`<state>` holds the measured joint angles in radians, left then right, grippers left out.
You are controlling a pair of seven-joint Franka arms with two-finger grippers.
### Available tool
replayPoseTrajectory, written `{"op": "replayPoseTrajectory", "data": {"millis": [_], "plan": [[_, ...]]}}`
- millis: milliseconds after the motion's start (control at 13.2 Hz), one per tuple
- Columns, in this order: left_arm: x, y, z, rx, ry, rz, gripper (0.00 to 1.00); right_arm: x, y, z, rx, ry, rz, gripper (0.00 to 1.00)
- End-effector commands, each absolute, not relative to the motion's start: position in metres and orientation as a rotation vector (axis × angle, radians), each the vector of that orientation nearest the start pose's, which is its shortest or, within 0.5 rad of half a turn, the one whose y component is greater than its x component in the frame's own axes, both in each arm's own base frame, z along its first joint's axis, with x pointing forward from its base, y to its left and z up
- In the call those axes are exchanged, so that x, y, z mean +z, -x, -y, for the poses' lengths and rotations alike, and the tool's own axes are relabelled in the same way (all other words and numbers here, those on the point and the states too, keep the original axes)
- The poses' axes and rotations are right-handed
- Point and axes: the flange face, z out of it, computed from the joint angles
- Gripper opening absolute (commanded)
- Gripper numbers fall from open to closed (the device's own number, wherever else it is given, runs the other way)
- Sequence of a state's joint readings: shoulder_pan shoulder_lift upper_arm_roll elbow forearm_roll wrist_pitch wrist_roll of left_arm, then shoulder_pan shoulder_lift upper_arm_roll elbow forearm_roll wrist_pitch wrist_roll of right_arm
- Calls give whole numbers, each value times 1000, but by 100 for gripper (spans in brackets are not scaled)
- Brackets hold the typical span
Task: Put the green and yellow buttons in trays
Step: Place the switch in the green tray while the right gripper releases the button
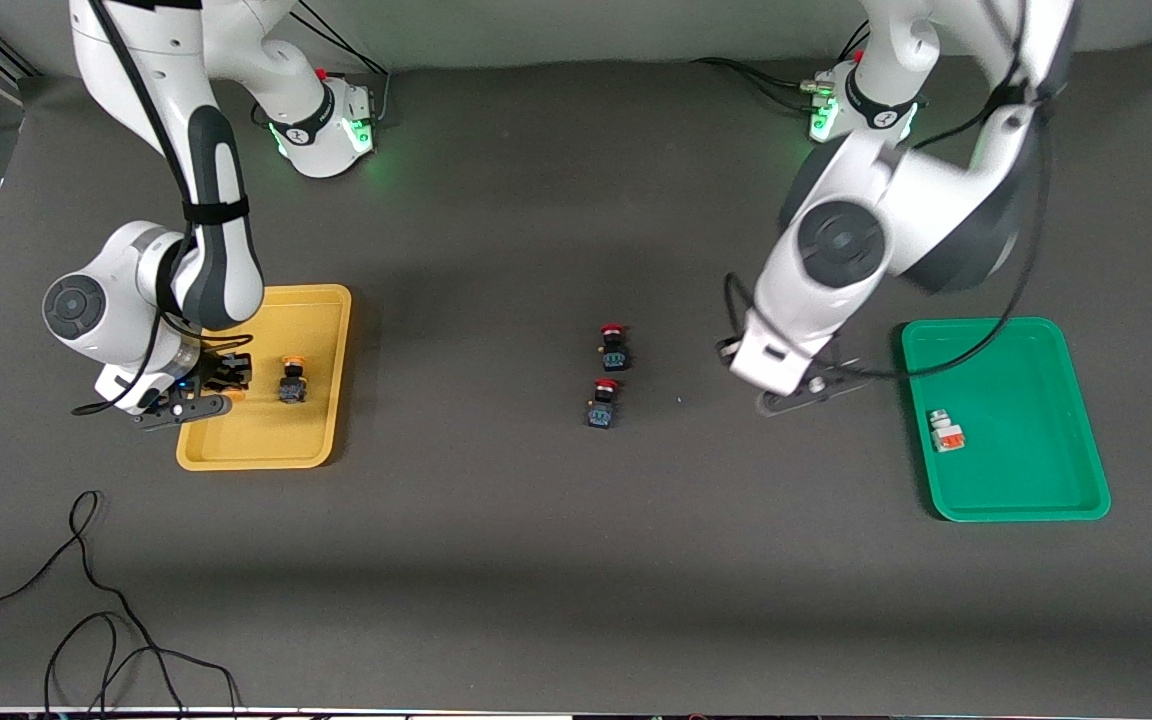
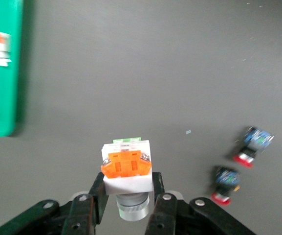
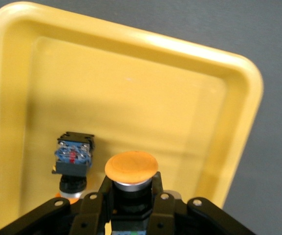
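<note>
My left gripper (image 1: 804, 386) is shut on a white-and-silver button with an orange-red end (image 2: 127, 169), held over the bare table between the red-capped switches and the green tray (image 1: 1026, 470). A second white-and-silver button (image 1: 946, 430) lies in that tray. My right gripper (image 1: 219, 382) is shut on a yellow-capped button (image 3: 131, 167) and holds it over the yellow tray (image 1: 266, 440). Another yellow-capped button (image 1: 292, 380) lies in the yellow tray beside it, and also shows in the right wrist view (image 3: 72, 159).
Two red-capped switches with dark bodies (image 1: 613, 345) (image 1: 603, 402) stand mid-table, one nearer to the front camera than the other. Loose black cables (image 1: 86, 600) lie near the front edge at the right arm's end.
</note>
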<state>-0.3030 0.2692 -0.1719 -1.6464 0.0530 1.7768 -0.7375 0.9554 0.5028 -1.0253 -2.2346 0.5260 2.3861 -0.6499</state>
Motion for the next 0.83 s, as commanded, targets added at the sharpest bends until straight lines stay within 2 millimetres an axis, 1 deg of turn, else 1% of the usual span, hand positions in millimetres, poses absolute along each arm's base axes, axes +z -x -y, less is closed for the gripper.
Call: {"op": "replayPoseTrajectory", "data": {"millis": [0,152,228,304,379,455,531,607,683,759], "plan": [[454,-581,159,288,3041,173,0,213,-533,45,50,3175,413,0],[454,-597,48,341,3079,10,0,196,-530,49,21,3162,438,0],[448,-600,4,356,3095,-44,0,192,-530,50,13,3159,441,0],[441,-600,-36,367,3101,-81,0,190,-530,50,8,3162,437,0],[428,-601,-70,381,3092,-93,0,190,-531,50,8,3161,436,0],[411,-603,-91,384,3085,-108,0,190,-531,51,9,3159,434,16],[387,-603,-110,375,3078,-115,0,192,-531,52,6,3153,428,87],[356,-601,-122,344,3080,-109,0,195,-531,52,0,3142,417,100],[317,-596,-128,309,3091,-109,0,200,-533,52,-13,3129,395,100],[285,-591,-133,278,3101,-104,0,210,-535,49,-23,3092,368,100]]}}
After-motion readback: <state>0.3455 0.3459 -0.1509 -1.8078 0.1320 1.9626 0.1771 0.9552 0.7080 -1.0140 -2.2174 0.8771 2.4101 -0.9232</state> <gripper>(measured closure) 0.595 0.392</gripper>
